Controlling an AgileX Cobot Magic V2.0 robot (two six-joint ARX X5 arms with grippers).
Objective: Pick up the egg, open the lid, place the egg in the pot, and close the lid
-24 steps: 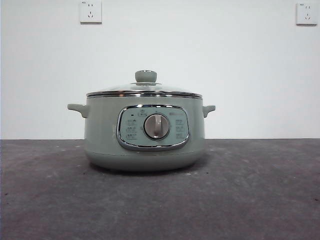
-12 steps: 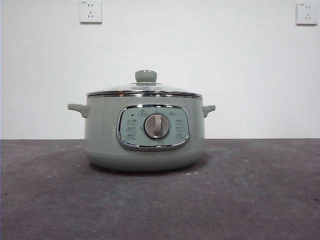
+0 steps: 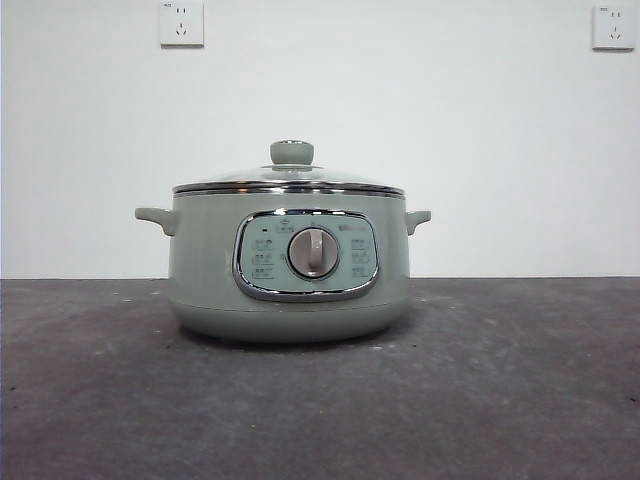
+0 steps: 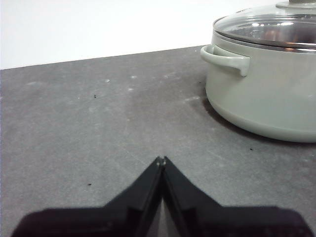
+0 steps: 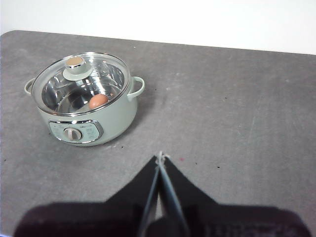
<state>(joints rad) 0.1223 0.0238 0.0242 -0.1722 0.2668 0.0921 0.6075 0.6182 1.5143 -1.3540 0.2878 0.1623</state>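
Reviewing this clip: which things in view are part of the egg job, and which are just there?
Job:
pot
lid, seated on the pot
egg, inside the pot under the lid

Just there:
table
two wall sockets

From the front, the small brown-orange egg is out of sight inside the squat sage-green electric pot (image 3: 289, 262), behind its wall; it shows only through the glass in the right wrist view (image 5: 98, 101). The left wrist picture's edge cuts off the pot's far side and most of the sage-green knob (image 4: 298, 3) of the clear glass lid (image 4: 269, 27). The print on the chrome-framed control panel (image 3: 306, 256) is too small to read.
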